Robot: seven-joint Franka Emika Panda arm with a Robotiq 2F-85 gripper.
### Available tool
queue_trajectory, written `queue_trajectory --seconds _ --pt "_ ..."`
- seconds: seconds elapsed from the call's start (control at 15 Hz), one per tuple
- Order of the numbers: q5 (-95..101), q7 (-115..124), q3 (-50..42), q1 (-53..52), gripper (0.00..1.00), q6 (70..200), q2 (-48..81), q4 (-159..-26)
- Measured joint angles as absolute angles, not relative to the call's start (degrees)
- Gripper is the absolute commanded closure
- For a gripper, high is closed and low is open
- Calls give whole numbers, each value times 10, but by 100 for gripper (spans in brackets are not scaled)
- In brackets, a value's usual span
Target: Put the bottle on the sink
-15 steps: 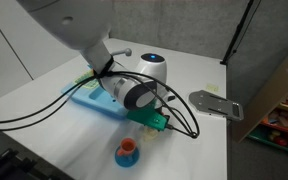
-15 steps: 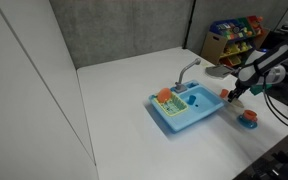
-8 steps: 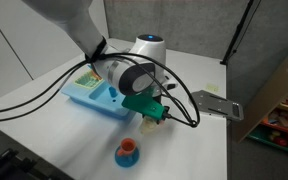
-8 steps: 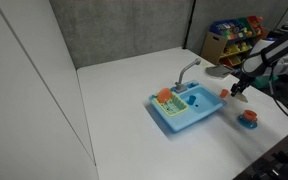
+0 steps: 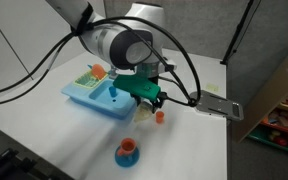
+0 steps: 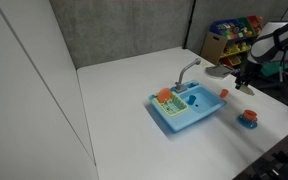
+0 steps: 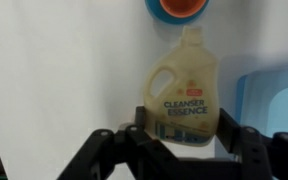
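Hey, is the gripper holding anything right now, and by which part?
Yes, the bottle. The bottle has its bottom end between the gripper jaws, cap pointing away, and is held there.

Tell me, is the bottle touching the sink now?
Apart. The wrist view shows a strip of white table between the bottle and the sink edge.
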State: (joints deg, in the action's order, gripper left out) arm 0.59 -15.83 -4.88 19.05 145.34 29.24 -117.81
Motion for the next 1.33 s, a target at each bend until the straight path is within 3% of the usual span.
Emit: queue_trajectory --seconds 0.07,0.6,0.67,1.33 --pt "6 -155 -50 188 31 1444 282 -1182" --pt "6 -149 -56 184 31 1431 263 -1193" --pt "6 -149 -56 184 56 1431 263 -1193" --pt "6 -148 -56 151 56 1432 253 -1189"
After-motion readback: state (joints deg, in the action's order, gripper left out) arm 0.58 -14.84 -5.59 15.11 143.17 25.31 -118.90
